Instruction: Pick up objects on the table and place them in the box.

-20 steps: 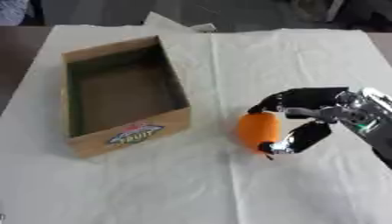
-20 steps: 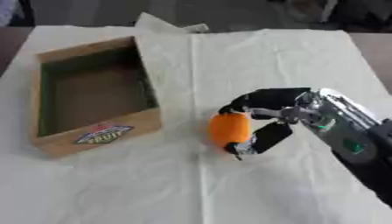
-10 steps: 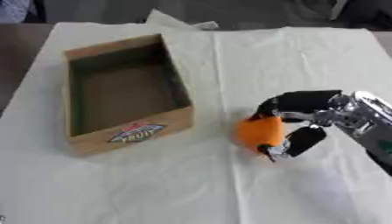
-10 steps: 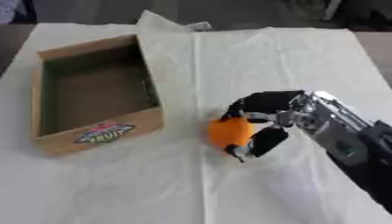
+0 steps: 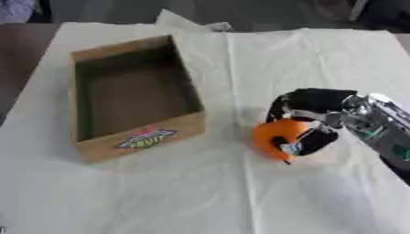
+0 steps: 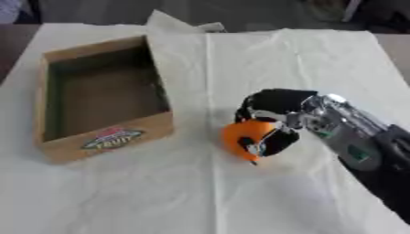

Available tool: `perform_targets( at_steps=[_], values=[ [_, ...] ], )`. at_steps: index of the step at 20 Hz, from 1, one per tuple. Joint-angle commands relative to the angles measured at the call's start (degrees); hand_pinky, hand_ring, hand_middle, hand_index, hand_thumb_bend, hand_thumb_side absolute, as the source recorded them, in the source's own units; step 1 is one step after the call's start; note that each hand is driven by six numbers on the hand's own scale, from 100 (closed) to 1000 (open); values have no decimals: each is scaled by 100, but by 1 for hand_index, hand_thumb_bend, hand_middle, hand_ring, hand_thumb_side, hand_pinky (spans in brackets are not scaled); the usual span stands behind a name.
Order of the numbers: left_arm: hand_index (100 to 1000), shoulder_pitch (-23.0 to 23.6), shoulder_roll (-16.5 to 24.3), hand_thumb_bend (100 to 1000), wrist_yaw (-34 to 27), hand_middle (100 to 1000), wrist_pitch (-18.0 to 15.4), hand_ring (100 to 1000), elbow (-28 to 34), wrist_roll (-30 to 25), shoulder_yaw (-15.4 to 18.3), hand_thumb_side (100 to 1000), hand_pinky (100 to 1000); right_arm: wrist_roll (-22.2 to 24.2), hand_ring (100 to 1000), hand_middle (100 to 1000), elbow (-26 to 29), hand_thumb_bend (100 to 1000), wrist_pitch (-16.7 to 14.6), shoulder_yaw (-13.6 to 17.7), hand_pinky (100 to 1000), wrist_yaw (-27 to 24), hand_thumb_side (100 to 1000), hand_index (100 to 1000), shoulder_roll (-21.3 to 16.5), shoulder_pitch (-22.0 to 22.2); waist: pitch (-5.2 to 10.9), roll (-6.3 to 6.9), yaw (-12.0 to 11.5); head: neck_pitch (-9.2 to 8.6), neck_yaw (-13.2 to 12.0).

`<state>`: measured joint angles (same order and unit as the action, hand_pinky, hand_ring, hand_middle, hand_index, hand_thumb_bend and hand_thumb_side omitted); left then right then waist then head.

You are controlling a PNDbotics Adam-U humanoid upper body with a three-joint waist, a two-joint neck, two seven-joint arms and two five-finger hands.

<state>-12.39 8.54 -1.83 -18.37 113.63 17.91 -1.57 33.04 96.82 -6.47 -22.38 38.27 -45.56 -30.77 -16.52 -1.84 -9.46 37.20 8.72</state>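
Note:
An orange round object (image 5: 272,137) sits right of the cardboard box (image 5: 136,139) on the white cloth. My right hand (image 5: 310,112) comes in from the right and is curled round the orange object, fingers over its top and far side, thumb at its near side. Whether the object rests on the cloth or is just off it I cannot tell. The box is open-topped, shows nothing inside, and has a fruit label on its near wall. My left hand shows in neither view.
A white cloth (image 5: 200,192) covers the table. A crumpled fold of the cloth (image 5: 188,23) lies behind the box. Dark table edge shows at the far left (image 5: 20,68).
The right hand has kept its hold on the orange object and shifted only a little; the fingers closed in slightly. The box has not moved.

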Motion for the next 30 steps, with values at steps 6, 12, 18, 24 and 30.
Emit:
perform_targets(
  at_steps=[6, 12, 18, 24, 30],
  values=[
    [669, -63, 44, 100, 20, 636, 7, 510, 96, -29, -18, 987, 401, -326, 792, 391, 277, 100, 123, 43, 812, -184, 198, 597, -131, -90, 87, -3, 14, -56, -18],
    [669, -55, 47, 100, 12, 636, 16, 511, 96, -37, -17, 988, 401, -610, 765, 337, 501, 100, 232, 170, 790, -324, 200, 523, -172, -142, 109, -8, 31, -64, -24],
    [670, -53, 51, 100, 0, 637, 19, 511, 96, -43, -16, 987, 401, -920, 750, 316, 750, 100, 252, 310, 778, -397, 204, 498, -253, -256, 119, -17, 35, -91, -26],
    [669, -57, 46, 100, -7, 636, 26, 511, 96, -47, -20, 988, 401, -1109, 741, 298, 918, 100, 307, 408, 772, -552, 208, 481, -269, -443, 110, -35, 4, -148, -14],
    [670, -64, 60, 100, -17, 637, 24, 511, 96, -53, -29, 987, 402, -1246, 741, 297, 996, 100, 361, 464, 775, -718, 211, 484, -232, -1021, 121, -74, -67, -162, 73]
  ],
)
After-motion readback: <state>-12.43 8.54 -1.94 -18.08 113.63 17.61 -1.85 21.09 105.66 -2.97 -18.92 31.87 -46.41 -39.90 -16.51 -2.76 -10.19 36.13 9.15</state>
